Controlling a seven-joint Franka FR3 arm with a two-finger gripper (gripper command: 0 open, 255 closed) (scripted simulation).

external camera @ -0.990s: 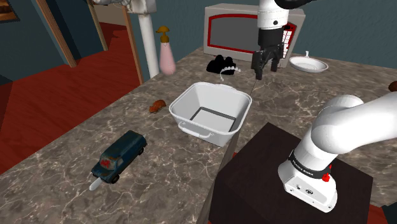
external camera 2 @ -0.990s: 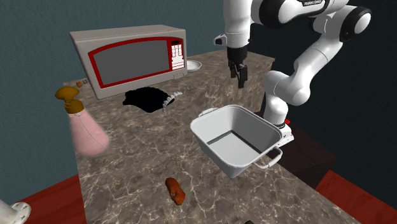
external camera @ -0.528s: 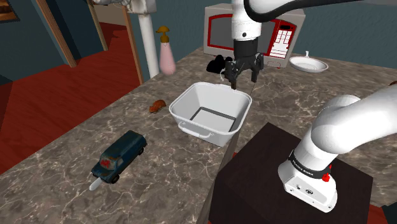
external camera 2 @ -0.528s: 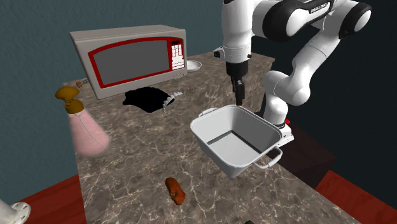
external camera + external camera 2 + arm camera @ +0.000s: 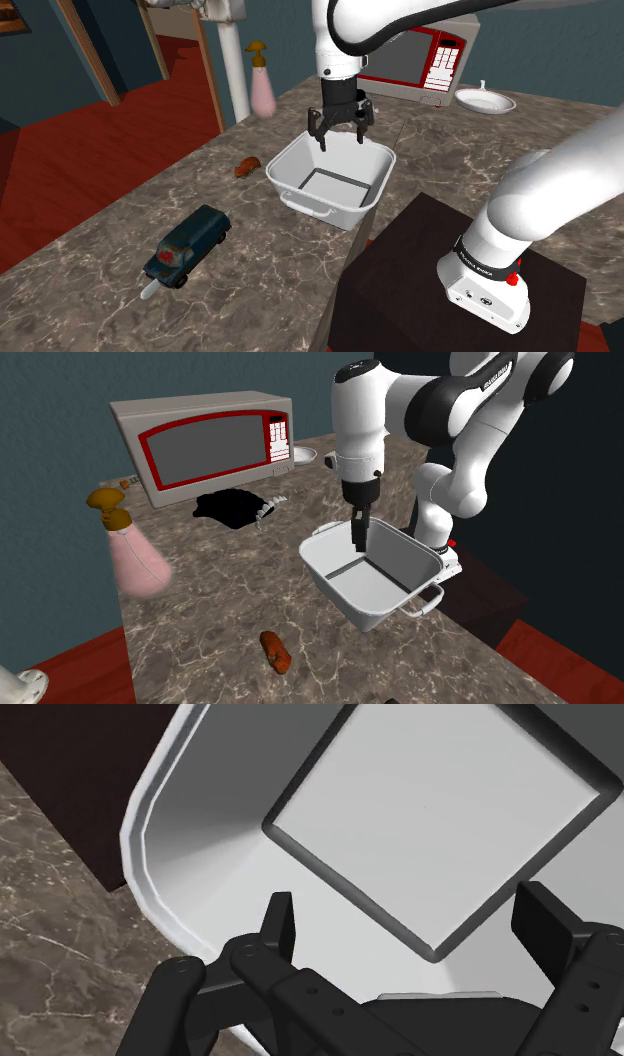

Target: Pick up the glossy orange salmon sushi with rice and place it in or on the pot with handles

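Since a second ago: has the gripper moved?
Yes. In the shoulder view the gripper has shifted left and down, from in front of the microwave keypad to over the white pot far rim.

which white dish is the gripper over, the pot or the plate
The square pot with handles, not the small plate beside the microwave: the open gripper hangs right above its inside.

small orange-brown sushi (image 5: pixel 247 167) on marble counter (image 5: pixel 110 232), white square two-handled pot (image 5: pixel 340 210) upright nearby

Claw (image 5: pixel 408 904) (fingers apart) hangs over the white pot (image 5: pixel 200 829).
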